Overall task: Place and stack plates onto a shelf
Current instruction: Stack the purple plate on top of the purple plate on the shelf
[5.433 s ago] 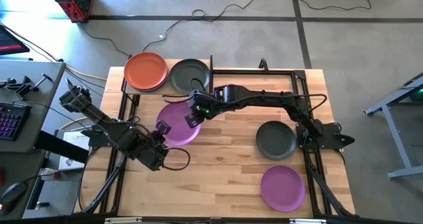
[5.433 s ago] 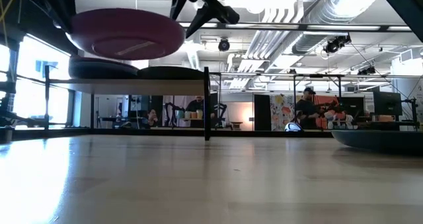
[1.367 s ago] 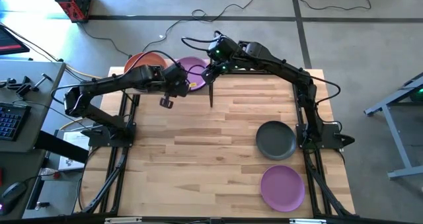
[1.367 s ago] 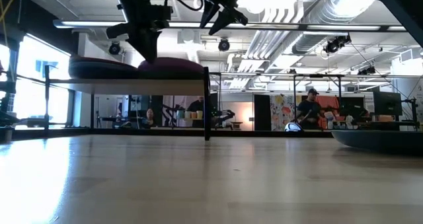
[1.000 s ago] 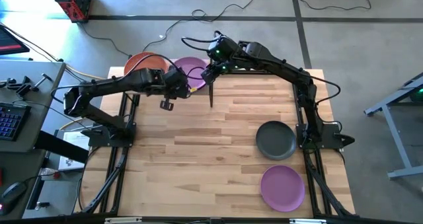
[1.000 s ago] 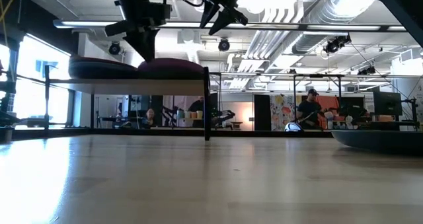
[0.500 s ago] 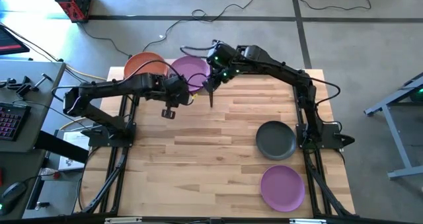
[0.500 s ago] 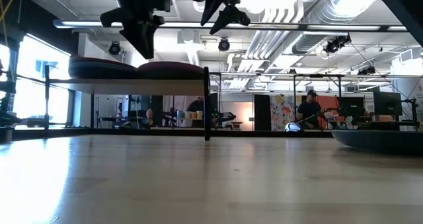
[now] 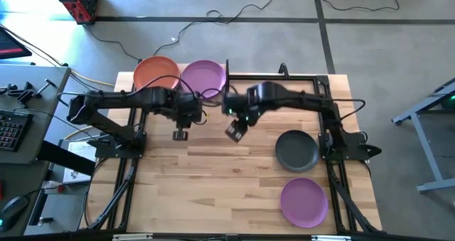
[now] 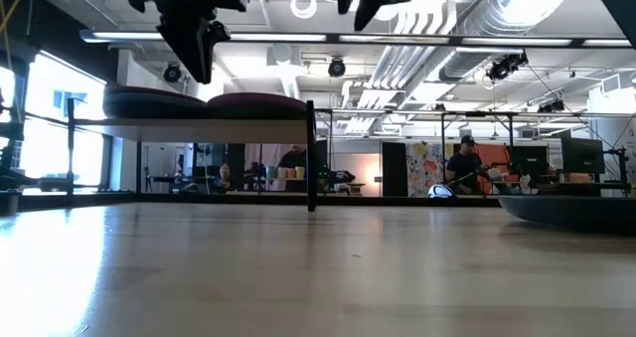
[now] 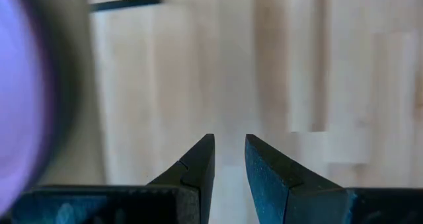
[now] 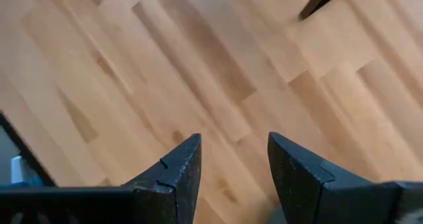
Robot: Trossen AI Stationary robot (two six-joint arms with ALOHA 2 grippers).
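On the shelf (image 10: 199,125) at the table's far left, an orange plate (image 9: 156,72) and a purple plate (image 9: 204,77) each top a stack; the low view shows the stacks as two dark mounds (image 10: 154,103). A dark grey plate (image 9: 296,150) and a second purple plate (image 9: 304,202) lie flat on the tabletop at the right. My left gripper (image 9: 180,134) hangs over bare wood just near of the shelf, fingers a little apart, nothing between them (image 11: 229,148). My right gripper (image 9: 234,131) is open over bare wood mid-table (image 12: 233,151).
A black post (image 10: 311,156) marks the shelf's right end. A black frame rail (image 9: 284,76) runs along the table's far edge. Bare wood lies between the shelf and the two loose plates. People sit in the room beyond the table (image 10: 462,163).
Both grippers have just drawn back from the shelf toward the table's near edge, the right one farther. The purple plate stays on its stack on the shelf.
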